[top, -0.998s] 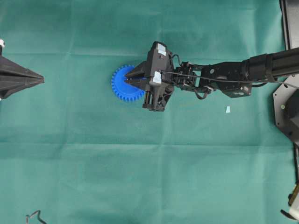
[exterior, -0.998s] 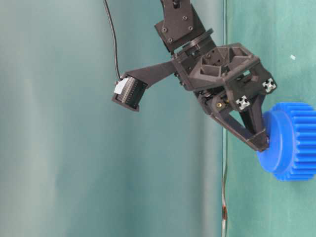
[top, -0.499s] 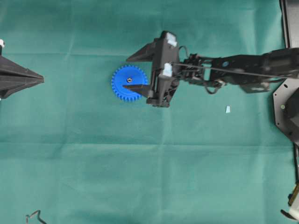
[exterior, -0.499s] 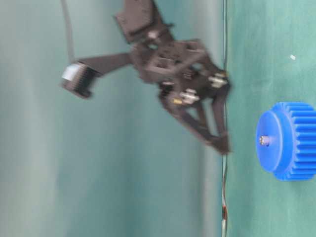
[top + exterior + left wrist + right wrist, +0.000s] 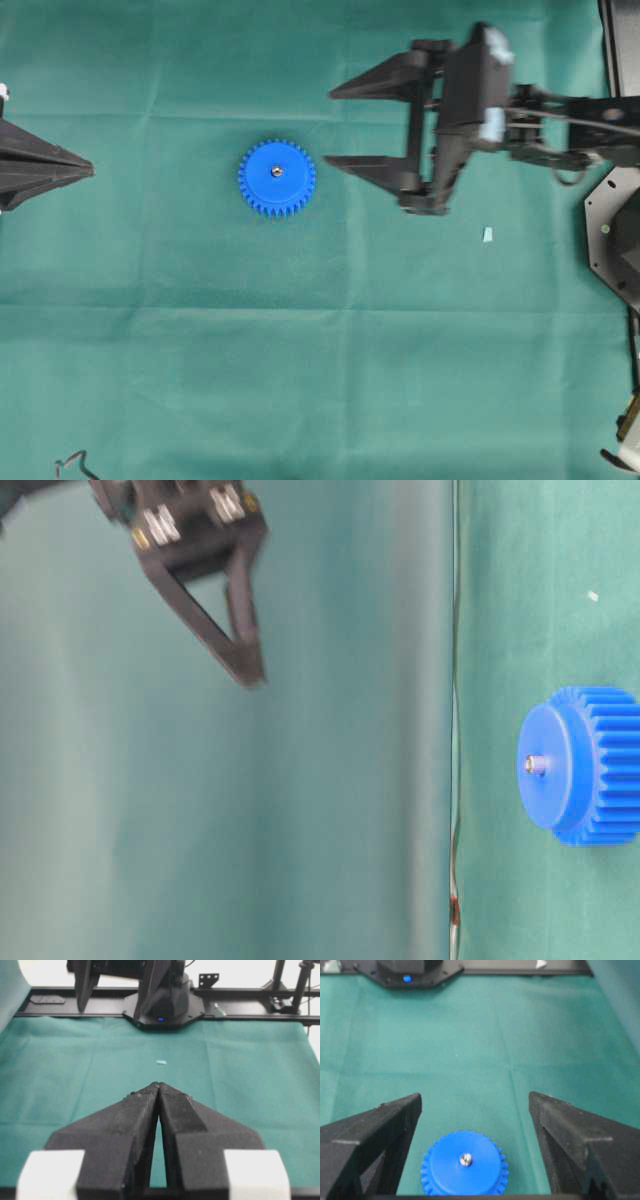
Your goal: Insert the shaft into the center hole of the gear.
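The blue gear (image 5: 277,178) lies flat on the green cloth left of centre. The silver shaft (image 5: 277,171) stands upright in the gear's middle, filling the center hole so the hole itself is hidden. From the side, the shaft (image 5: 535,765) sticks a little way out of the gear's (image 5: 590,765) face. My right gripper (image 5: 330,128) hangs open well above and to the right of the gear, holding nothing. Its wrist view looks down on the gear (image 5: 465,1167) and shaft (image 5: 465,1160) between the spread fingers. My left gripper (image 5: 92,170) rests shut and empty at the far left, tips together (image 5: 159,1085).
A pale blue scrap (image 5: 487,234) lies on the cloth right of the gear, below the right arm. A black arm base (image 5: 615,230) stands at the right edge. A bent wire (image 5: 72,465) sits at the bottom left corner.
My right gripper opened and let go of the shaft, which stays standing in the gear. The gripper then rose and pulled back to the right. The left arm has not moved.
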### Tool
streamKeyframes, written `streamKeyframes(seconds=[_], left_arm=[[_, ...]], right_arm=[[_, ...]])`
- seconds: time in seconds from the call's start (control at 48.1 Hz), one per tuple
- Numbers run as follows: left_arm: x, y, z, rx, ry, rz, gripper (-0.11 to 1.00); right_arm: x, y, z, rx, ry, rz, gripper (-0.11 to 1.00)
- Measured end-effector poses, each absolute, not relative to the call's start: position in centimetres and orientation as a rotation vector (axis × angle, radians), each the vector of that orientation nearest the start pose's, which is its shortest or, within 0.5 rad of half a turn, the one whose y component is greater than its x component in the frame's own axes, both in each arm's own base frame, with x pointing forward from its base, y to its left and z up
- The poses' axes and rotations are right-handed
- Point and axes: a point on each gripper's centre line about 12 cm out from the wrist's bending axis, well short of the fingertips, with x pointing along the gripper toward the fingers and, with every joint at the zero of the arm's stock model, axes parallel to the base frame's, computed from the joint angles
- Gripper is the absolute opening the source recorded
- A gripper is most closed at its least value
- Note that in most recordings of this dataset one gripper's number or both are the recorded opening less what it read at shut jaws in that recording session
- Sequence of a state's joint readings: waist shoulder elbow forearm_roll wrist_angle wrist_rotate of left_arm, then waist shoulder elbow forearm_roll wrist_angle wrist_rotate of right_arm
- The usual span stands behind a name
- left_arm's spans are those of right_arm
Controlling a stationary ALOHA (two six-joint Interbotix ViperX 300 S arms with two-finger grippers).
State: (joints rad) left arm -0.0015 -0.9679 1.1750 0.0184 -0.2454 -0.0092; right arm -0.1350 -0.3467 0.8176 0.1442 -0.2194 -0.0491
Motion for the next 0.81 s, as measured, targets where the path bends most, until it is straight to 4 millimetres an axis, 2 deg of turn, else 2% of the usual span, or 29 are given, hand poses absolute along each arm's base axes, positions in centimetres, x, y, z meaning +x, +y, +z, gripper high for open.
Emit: streamKeyframes(seconds=[0.166,0.416,0.624,0.811], left_arm=[[19.8,-0.1,28.9,0.01,-0.038,-0.006,0.0],[19.8,-0.1,28.9,0.009,-0.038,-0.006,0.0],[19.8,-0.1,28.9,0.009,-0.038,-0.006,0.0],[19.8,-0.1,29.0,0.01,-0.04,-0.006,0.0]], right_arm=[[29.9,-4.4,27.4,0.102,0.197,-0.175,0.88],[26.7,-4.0,28.5,0.093,0.133,-0.17,0.87],[25.4,-3.8,27.7,0.092,0.142,-0.169,0.87],[25.1,-3.7,27.3,0.093,0.151,-0.169,0.87]])
